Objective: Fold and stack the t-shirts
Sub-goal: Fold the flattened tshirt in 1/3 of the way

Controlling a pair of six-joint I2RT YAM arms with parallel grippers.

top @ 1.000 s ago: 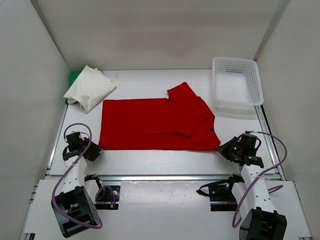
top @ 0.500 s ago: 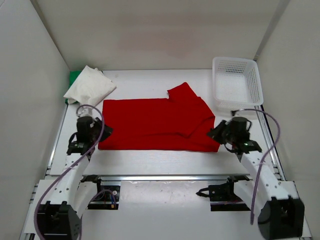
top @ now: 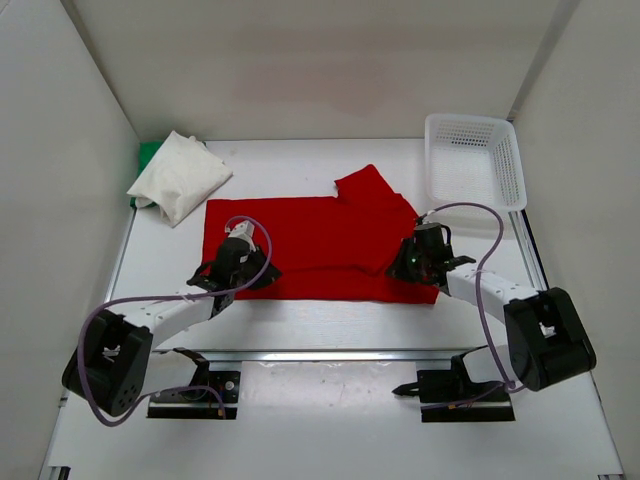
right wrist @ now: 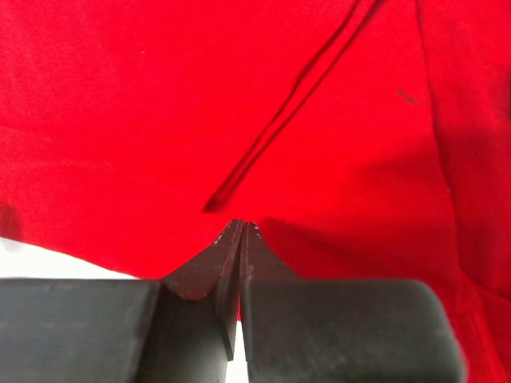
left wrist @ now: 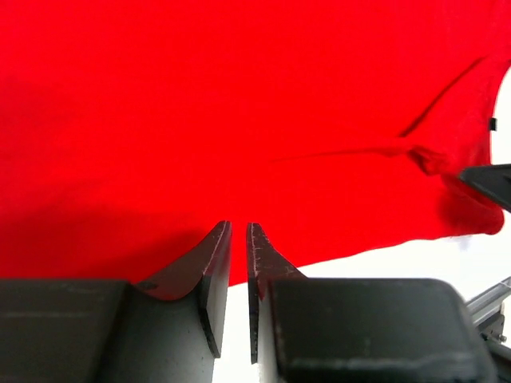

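The red t-shirt (top: 320,240) lies spread flat mid-table, one sleeve folded in at its right end. It fills the left wrist view (left wrist: 239,104) and the right wrist view (right wrist: 144,104). My left gripper (top: 262,272) hovers low over the shirt's near hem at the left, its jaws a narrow gap apart with nothing between them (left wrist: 238,227). Over the near right part of the shirt my right gripper (top: 402,266) has its jaws pressed together, holding nothing (right wrist: 242,225). The white t-shirt (top: 180,178) lies folded at the back left on the green t-shirt (top: 148,155).
A white mesh basket (top: 473,160) stands at the back right corner. White walls close in the table on the left, right and back. Bare table strip (top: 330,315) runs between the shirt's near hem and the arm bases.
Both arms swung in from the left and right ends of the red shirt's near edge. The left jaws have narrowed. The shirt has not moved.
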